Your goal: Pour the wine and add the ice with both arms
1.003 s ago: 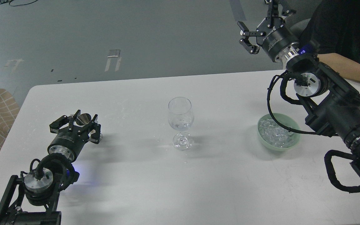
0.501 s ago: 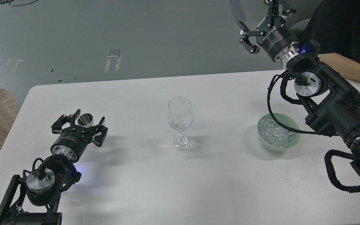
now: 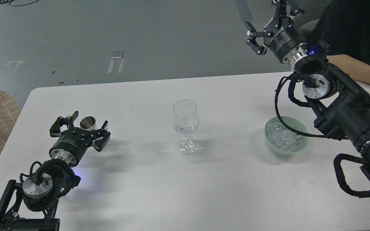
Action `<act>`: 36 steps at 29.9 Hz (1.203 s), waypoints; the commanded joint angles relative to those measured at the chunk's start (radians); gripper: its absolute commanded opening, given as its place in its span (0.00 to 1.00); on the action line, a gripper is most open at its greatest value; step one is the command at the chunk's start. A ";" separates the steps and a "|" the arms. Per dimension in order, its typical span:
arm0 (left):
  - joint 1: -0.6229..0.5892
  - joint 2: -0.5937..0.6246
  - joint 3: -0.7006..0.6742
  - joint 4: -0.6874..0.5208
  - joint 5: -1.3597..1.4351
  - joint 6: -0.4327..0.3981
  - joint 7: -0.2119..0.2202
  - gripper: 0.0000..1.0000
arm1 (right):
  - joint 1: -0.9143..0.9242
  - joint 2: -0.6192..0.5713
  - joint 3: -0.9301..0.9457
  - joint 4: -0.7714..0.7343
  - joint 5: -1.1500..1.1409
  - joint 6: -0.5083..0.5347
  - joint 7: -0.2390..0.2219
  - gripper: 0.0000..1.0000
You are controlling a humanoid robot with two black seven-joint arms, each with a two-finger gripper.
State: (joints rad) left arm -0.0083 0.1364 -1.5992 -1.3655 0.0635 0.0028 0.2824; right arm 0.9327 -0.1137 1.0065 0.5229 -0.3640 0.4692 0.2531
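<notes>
My left gripper (image 3: 79, 125) hangs spread wide around a small metal cup (image 3: 87, 123), the right gripper (image 3: 270, 21) splayed high, while slippery, hard ice (image 3: 283, 137) in the green bowl (image 3: 270, 143) wants pinching across flat faces.

My left gripper (image 3: 81, 125) lies low with fingers spread, while my right gripper (image 3: 266, 26) hangs raised, fingers parted.

Two bulky black robot arms

Left arm (image 3: 40, 189) and right arm (image 3: 342, 109) are matte black with silver round joints, looped black cables and small blue lights; each black fingered tool bears pale lettering.
</notes>
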 commanded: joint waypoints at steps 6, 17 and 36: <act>0.027 0.058 -0.039 -0.079 -0.004 -0.040 0.083 0.98 | 0.000 0.000 0.000 0.002 0.000 0.000 -0.001 1.00; -0.096 0.111 -0.059 -0.150 0.004 -0.061 0.129 0.98 | -0.002 -0.112 -0.103 0.086 -0.003 0.011 -0.015 1.00; -0.424 0.246 0.096 -0.014 0.367 -0.145 0.084 0.98 | -0.092 -0.783 -0.373 0.722 -0.580 -0.072 -0.005 1.00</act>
State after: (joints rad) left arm -0.4234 0.3855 -1.5357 -1.3814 0.4124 -0.1425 0.3814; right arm 0.8812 -0.8010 0.6336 1.1267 -0.7969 0.4307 0.2457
